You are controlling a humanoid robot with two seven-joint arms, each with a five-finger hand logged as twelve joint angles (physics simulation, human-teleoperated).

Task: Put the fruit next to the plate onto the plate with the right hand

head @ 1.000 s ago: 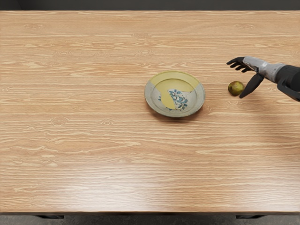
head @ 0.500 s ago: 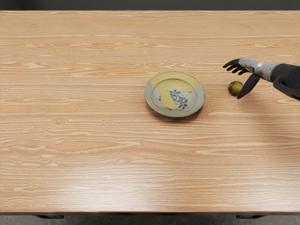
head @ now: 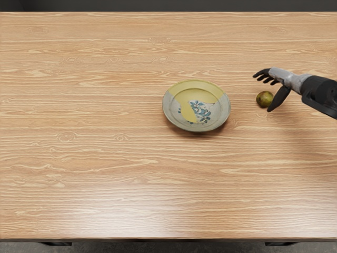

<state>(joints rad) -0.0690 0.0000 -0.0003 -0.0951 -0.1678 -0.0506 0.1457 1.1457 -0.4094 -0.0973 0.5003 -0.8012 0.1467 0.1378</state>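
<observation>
A small olive-green round fruit (head: 264, 98) lies on the wooden table, a short way right of the plate (head: 222, 107). The plate is grey-green with a yellow patch and a blue leaf pattern, and nothing lies on it. My right hand (head: 271, 87) reaches in from the right edge and hovers just right of and behind the fruit. Its fingers are spread, the thumb (head: 277, 100) hanging down beside the fruit's right side and the other fingers (head: 262, 75) behind it. The hand holds nothing. No left arm shows.
The wooden table (head: 105, 158) fills the view, with its front edge near the bottom and its far edge at the top. The dark forearm (head: 321, 94) crosses the right edge.
The right hand has stayed spread near the fruit, drifting slightly left and toward the front, then back to the right. The fruit and plate have not moved.
</observation>
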